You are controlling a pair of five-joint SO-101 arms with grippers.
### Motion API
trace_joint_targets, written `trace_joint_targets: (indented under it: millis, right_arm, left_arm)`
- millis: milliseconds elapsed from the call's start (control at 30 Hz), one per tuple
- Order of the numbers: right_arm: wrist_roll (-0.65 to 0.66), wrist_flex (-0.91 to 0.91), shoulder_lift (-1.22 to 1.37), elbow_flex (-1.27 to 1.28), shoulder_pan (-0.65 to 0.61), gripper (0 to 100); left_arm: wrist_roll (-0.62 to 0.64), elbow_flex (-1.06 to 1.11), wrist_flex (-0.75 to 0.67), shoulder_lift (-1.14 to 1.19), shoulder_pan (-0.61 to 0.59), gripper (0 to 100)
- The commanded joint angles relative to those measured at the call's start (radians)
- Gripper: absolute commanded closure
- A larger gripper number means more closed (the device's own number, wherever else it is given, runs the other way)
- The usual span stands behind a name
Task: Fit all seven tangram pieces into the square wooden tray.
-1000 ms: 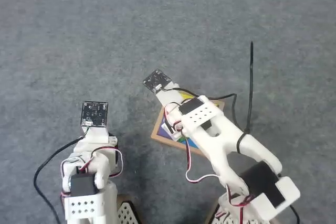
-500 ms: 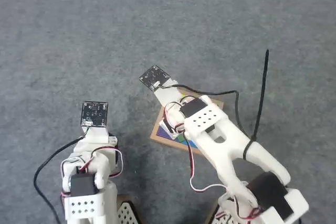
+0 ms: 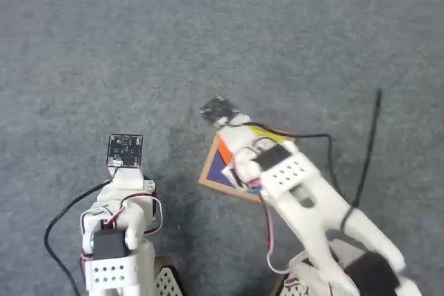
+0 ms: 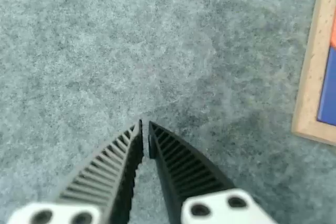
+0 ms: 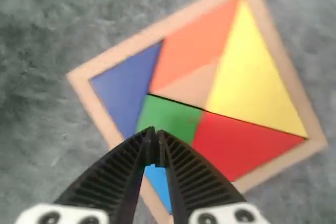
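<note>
Jaws of the right gripper (image 5: 155, 130) were pressed together, holding nothing. Its arm still reached out over the square wooden tray (image 5: 84, 85) right under the tips. All the coloured tangram pieces (image 5: 252, 93) looked in, so the job seemed done. The left gripper (image 4: 144, 125) had its jaws together too. No words showed.

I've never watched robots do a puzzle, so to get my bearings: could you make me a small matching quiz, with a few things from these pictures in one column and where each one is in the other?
Things:
1 left gripper
2 right gripper
3 wooden tray
4 yellow piece

Places:
A in the tray, beside the red piece
B shut, over grey carpet next to the tray
C lying on the carpet, holding coloured pieces
D shut, above the tray

Pairs: 1-B, 2-D, 3-C, 4-A
</note>
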Motion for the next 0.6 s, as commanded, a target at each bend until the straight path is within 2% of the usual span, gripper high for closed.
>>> trace_joint_targets:
  millis: [0,333,567]
  right_arm:
    - [-0.006,-0.081,-0.176,0.097,0.085,99.1]
    - [-0.006,-0.104,-0.549,0.422,0.254,99.0]
    - [-0.006,-0.104,-0.799,0.577,0.266,99.0]
  left_arm:
    - [0.017,-0.013,0.005,-0.017,-0.003,98]
    - [0.017,-0.013,0.005,-0.017,-0.003,98]
    - [0.017,-0.013,0.005,-0.017,-0.003,98]
